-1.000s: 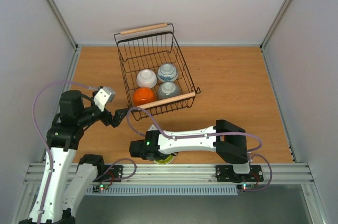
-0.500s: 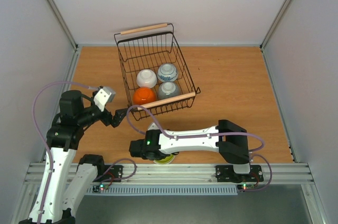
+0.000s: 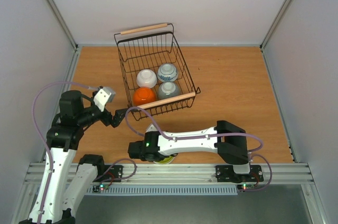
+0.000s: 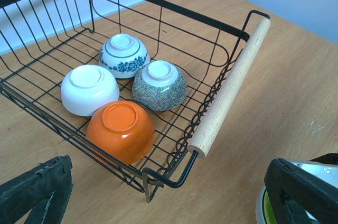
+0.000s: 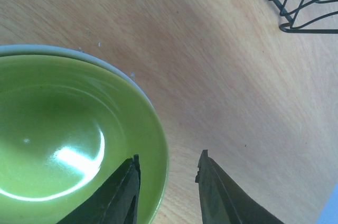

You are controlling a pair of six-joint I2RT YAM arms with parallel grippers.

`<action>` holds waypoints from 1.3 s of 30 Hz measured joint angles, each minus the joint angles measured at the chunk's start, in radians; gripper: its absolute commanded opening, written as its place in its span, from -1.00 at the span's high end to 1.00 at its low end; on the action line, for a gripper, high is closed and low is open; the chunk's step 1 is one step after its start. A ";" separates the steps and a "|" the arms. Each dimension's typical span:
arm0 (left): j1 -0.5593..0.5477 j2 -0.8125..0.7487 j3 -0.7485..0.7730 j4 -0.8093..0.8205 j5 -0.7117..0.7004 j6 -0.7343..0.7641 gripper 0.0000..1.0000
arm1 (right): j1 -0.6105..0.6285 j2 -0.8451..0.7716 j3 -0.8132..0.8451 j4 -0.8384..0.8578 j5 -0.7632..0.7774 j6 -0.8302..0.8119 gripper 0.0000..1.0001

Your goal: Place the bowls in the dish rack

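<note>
The black wire dish rack [image 3: 125, 55] with wooden handles stands at the middle left. It holds, upside down, a white bowl [image 3: 147, 78], a blue-and-white bowl [image 3: 167, 71], a grey speckled bowl [image 3: 169, 90] and an orange bowl [image 3: 144, 96]. The yellow-green bowl [image 5: 68, 139] sits upright inside a white bowl [image 5: 63, 50] at the near edge, mostly hidden under my right arm in the top view [image 3: 167, 159]. My right gripper [image 5: 166, 182] is open, one finger inside the green bowl and one outside its rim. My left gripper [image 3: 120, 115] is open and empty just left of the rack's near corner.
The rack's near wooden handle [image 4: 232, 81] lies to the right of my left gripper and behind the stacked bowls [image 4: 262, 208]. The metal rail [image 3: 174, 171] runs along the table's near edge right in front of the bowls. White walls enclose the table on three sides.
My right wrist has barely moved over the yellow-green bowl. The left arm and the rack have not moved.
</note>
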 measured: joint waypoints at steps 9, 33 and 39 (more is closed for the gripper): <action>0.000 -0.002 0.000 0.000 0.001 0.000 -0.98 | 0.000 0.032 -0.023 0.018 -0.011 0.000 0.44; 0.000 -0.006 0.000 0.000 0.004 0.000 -0.98 | 0.002 0.040 -0.037 0.006 -0.005 0.023 0.97; 0.000 -0.006 0.000 0.000 0.004 0.000 -0.98 | 0.002 0.013 -0.037 -0.010 0.003 0.024 0.97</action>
